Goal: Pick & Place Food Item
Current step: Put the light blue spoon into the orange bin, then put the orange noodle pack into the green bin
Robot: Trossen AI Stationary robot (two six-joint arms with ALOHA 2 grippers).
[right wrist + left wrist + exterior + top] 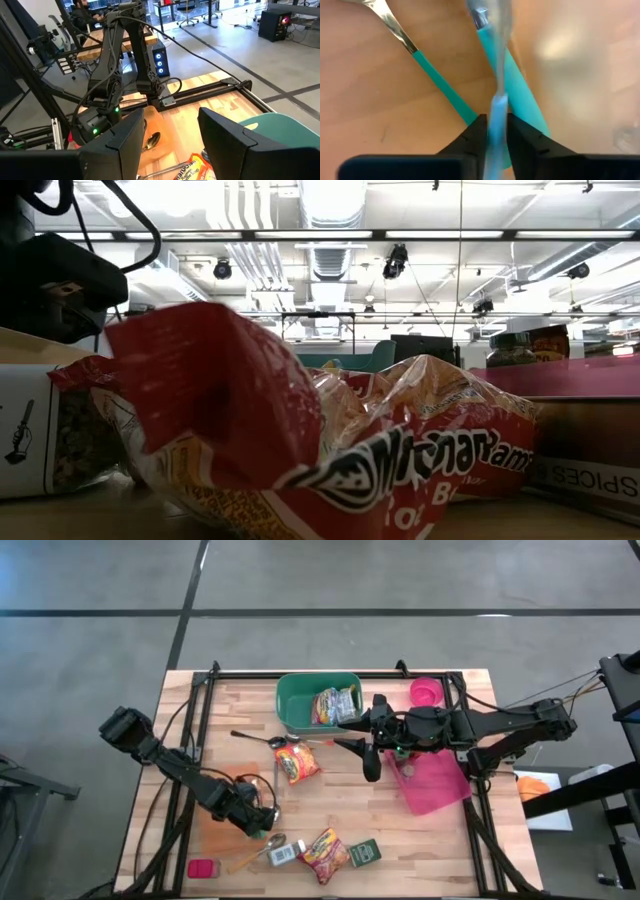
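Crinkled and close to the lens in the low view lay a red noodle packet (330, 450), a white spice box (30, 445) just beside it. Such a packet would likely be light, soft and slippery; a pinch on a crimped edge seemed safest.

From the high view, another red packet (297, 761) lay mid-desk, a third sat in the green bin (300, 700), and the first (325, 854) lay near the front edge. The right pincer (352, 735) hovered beside the bin, jaws apart and empty. A pink tray (435, 785) and spoon (255, 738) crowded the approach.

At the left wrist, the left pincer (492, 137) was at the blue handle of a metal utensil above teal-handled cutlery (440, 82).
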